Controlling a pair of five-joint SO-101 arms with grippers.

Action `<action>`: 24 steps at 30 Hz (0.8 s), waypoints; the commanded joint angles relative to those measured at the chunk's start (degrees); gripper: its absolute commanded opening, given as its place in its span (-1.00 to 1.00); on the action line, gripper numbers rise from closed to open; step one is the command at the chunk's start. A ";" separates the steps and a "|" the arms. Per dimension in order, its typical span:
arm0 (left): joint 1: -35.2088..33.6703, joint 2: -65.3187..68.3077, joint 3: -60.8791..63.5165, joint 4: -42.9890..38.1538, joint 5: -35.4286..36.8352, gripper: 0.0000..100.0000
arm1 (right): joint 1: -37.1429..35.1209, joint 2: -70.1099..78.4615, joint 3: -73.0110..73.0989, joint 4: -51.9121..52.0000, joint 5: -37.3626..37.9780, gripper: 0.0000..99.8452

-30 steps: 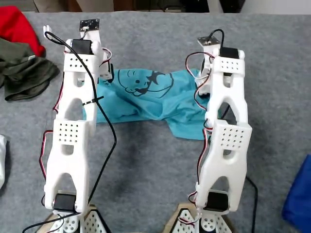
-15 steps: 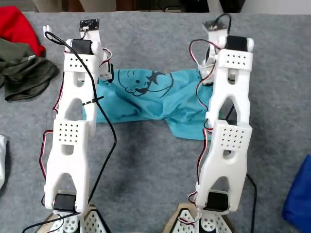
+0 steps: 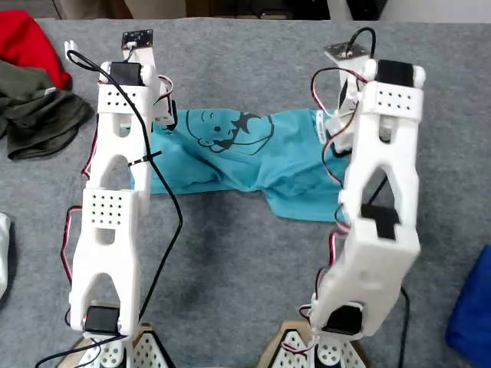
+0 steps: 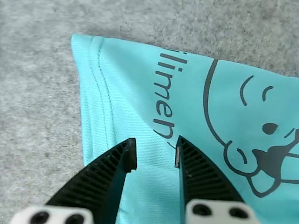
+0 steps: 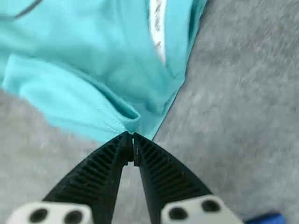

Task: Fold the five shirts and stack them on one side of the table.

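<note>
Teal shirt (image 3: 230, 153) on grey table (image 3: 253, 61): my left gripper (image 4: 155, 154) part-open over its hem, my right gripper (image 5: 130, 140) pinched on a fold.

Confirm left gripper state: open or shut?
Open. In the left wrist view the left gripper sits over the teal shirt, jaws apart, fabric showing through the gap.

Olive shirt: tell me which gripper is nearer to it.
Left. The left gripper hangs open over the end of the teal shirt nearer the olive shirt; the right gripper pinches its opposite end.
</note>
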 commanded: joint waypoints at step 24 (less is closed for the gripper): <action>-3.25 -0.57 -0.35 0.53 -0.53 -0.69 | 4.18 -36.26 46.37 -6.86 10.29 -0.78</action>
